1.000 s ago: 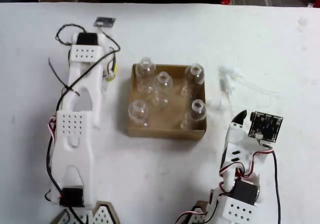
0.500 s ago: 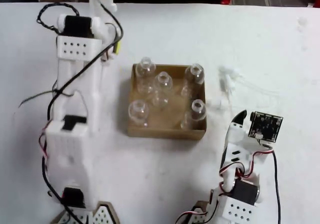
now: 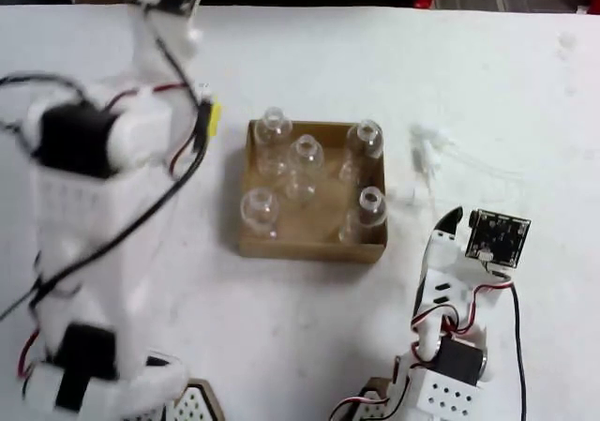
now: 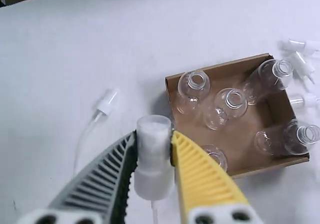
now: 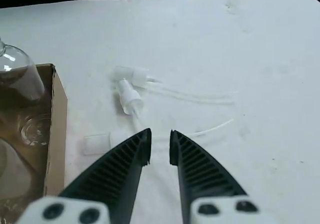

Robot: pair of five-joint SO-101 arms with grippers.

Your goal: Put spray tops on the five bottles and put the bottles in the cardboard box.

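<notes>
left claw (image 4: 153, 136), clenched on a spray top (image 4: 153, 159), should centre the tube over a bottle (image 4: 191, 90) neck in the box (image 4: 270, 165), then lower straight.

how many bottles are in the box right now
5, all uncapped inside the cardboard box: far-left bottle, far-right bottle, middle bottle, near-left bottle, near-right bottle.
</notes>
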